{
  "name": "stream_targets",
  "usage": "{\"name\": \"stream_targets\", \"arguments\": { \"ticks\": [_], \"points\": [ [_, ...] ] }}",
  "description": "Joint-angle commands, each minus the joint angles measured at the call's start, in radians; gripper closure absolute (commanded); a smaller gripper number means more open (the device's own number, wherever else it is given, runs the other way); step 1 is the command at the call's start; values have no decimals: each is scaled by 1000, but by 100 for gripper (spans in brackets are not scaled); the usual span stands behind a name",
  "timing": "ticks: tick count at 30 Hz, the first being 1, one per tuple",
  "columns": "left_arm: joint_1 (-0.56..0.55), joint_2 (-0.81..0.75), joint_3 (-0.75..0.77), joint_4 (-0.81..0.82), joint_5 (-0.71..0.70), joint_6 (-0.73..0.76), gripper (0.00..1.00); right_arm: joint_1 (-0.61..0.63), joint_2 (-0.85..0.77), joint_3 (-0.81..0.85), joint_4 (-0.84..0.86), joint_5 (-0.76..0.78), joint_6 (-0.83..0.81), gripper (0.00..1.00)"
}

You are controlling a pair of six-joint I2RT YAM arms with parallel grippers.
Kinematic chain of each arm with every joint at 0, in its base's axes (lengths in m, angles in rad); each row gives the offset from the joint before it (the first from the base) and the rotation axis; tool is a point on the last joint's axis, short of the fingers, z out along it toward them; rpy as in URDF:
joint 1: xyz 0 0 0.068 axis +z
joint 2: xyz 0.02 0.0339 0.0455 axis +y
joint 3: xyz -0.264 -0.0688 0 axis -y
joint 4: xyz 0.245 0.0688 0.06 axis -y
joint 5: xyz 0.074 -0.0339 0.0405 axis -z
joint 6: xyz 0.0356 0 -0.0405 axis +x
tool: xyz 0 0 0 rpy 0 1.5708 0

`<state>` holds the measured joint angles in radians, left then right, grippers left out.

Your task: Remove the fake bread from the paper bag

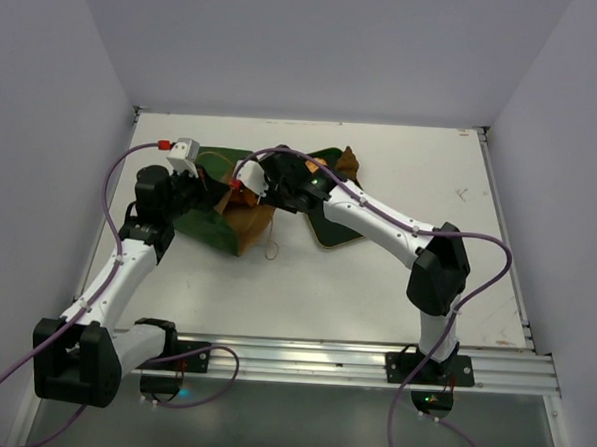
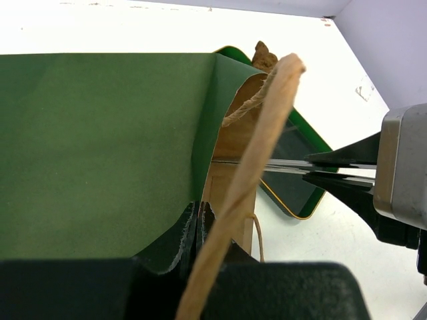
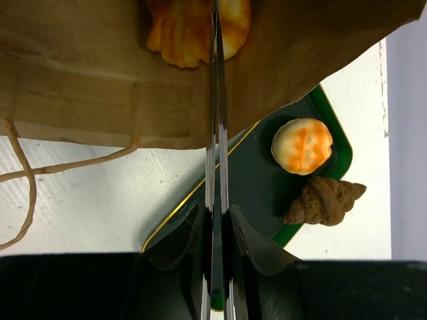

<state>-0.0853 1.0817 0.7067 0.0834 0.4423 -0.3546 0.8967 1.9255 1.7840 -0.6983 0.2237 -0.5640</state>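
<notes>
Left tool (image 2: 198,217) grips the dark green paper bag (image 2: 100,147). Right tool (image 3: 215,20), fingers pressed together, reaches inside over a golden-orange toy pastry (image 3: 177,33). A round orange bun (image 3: 302,145) lies on the flat green tray (image 3: 260,187), with a brown pointed piece (image 3: 323,200) at its rim.

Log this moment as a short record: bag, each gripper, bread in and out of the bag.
paper bag: dark green, held up off the table, mouth toward the tray
left gripper: shut on the bag's edge, beside the cord handle
right gripper: shut, fingers reaching into the bag mouth at an orange pastry; no hold can be told
bread out: round bun on the tray, dark brown piece at its rim
bread in bag: the orange pastry
</notes>
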Motion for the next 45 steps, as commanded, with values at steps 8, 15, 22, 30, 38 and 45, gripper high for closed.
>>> {"name": "stream_targets", "arguments": {
  "ticks": [8, 15, 22, 30, 38, 45],
  "points": [
    [2, -23, 25, 65, -16, 40, 100, -13, -115, -38, -21, -119, 56, 98],
    [2, -26, 20, 53, -33, 66, 100, -13, -169, -73, -105, -219, 58, 100],
    [2, -35, 19, 53, -34, 72, 100, -10, -250, -138, -52, -218, 23, 96],
    [2, -16, 51, 27, -39, 8, 100, 39, -240, -199, 71, -34, -62, 78],
    [2, 0, 92, 6, -43, -72, 100, 105, -186, -218, 163, 121, -102, 66],
    [4, 4, 105, -2, -47, -87, 100, 125, -183, -261, 214, 197, -135, 61]
  ]
}}
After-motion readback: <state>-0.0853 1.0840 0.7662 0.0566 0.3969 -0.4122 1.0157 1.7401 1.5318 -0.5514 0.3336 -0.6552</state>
